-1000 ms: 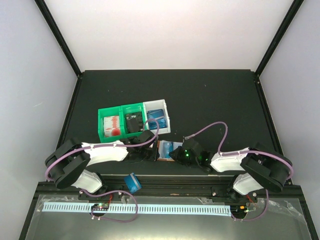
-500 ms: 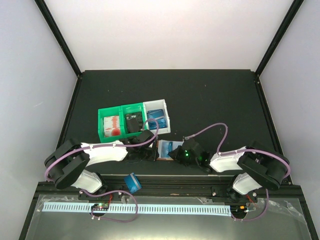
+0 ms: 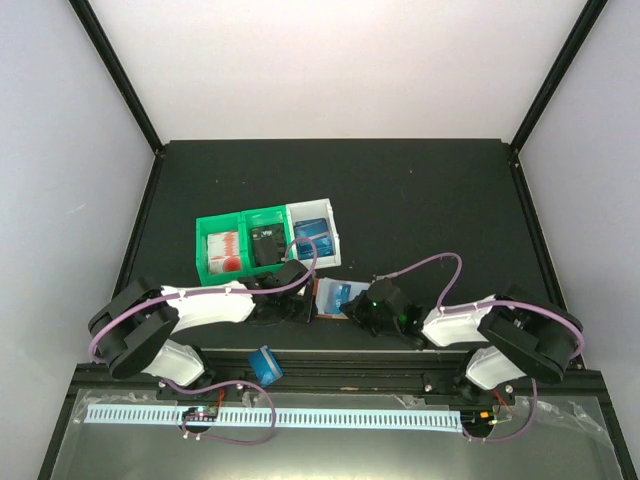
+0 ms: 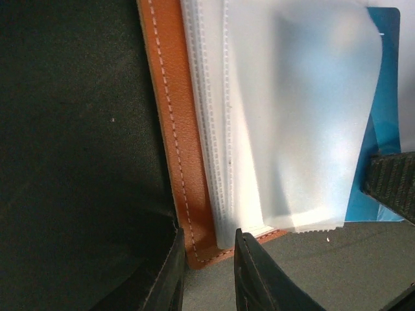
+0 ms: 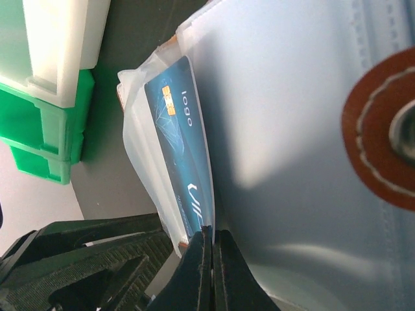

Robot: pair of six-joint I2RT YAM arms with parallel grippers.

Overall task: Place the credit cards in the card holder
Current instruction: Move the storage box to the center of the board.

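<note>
We see the card holder [image 3: 335, 297] lying open on the dark surface [image 3: 430, 220], close to its near edge, between the two arms and just in front of a row of bins. The left fingers [image 4: 259, 285] are drawn in to a narrow gap. The lower corner of the holder's stitched leather edge and the ends of its clear pockets [image 4: 292, 116] are caught between their tips.

The right fingers [image 5: 194, 278] are pressed fully together. The near end of a blue credit card [image 5: 181, 149] runs straight into the seam between them, so we read them as pinching it. That card, with an orange chip and the word "logo" on its face, lies partly under a frosted pocket sheet. In the left wrist view it shows as a blue strip past the pocket's right side, with a right finger over its lower corner. The holder's round reddish-brown snap tab [image 5: 382, 136] lies on the pockets beside the card.

Behind the holder, three bins stand side by side, touching. The left green bin [image 3: 200, 245] holds a red-and-white card [image 3: 225, 252], and the second green bin [image 3: 265, 212] holds a black card [image 3: 267, 243]. The white bin [image 3: 336, 240] holds another blue card [image 3: 312, 238]. A small blue object [image 3: 265, 363] rests on the front rail near the left arm's base.
</note>
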